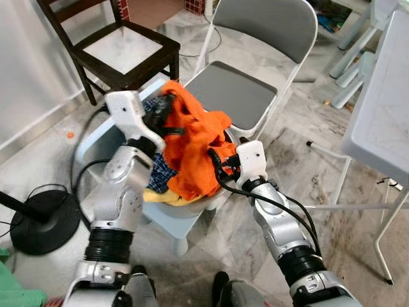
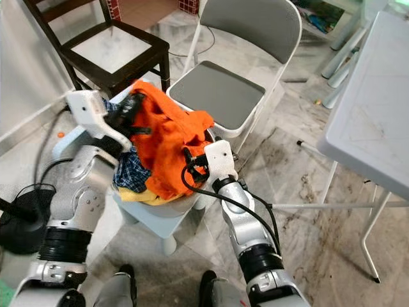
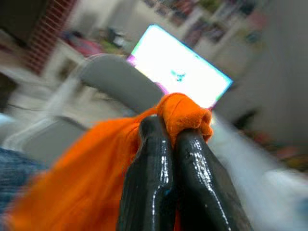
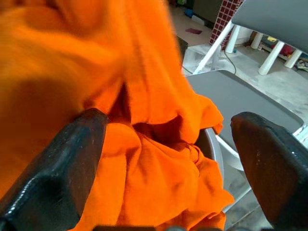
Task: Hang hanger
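Observation:
An orange garment (image 1: 192, 144) lies heaped on top of a pile of clothes on a pale blue stool (image 1: 182, 222). My left gripper (image 1: 165, 110) is at the top of the heap, shut on a bunched fold of the orange cloth (image 3: 185, 111). My right gripper (image 1: 217, 165) is at the garment's lower right edge. It is open, with its black fingers (image 4: 62, 163) spread wide on either side of the orange folds (image 4: 154, 159). Under the orange garment lie a blue plaid cloth (image 1: 160, 174) and a yellow one (image 1: 160, 197).
A grey folding chair (image 1: 233, 94) stands just behind the stool, with a dark wooden chair (image 1: 121, 48) at the back left. A white table (image 1: 383, 102) fills the right side. A black round stand base (image 1: 38, 220) with cables sits on the marble floor at the left.

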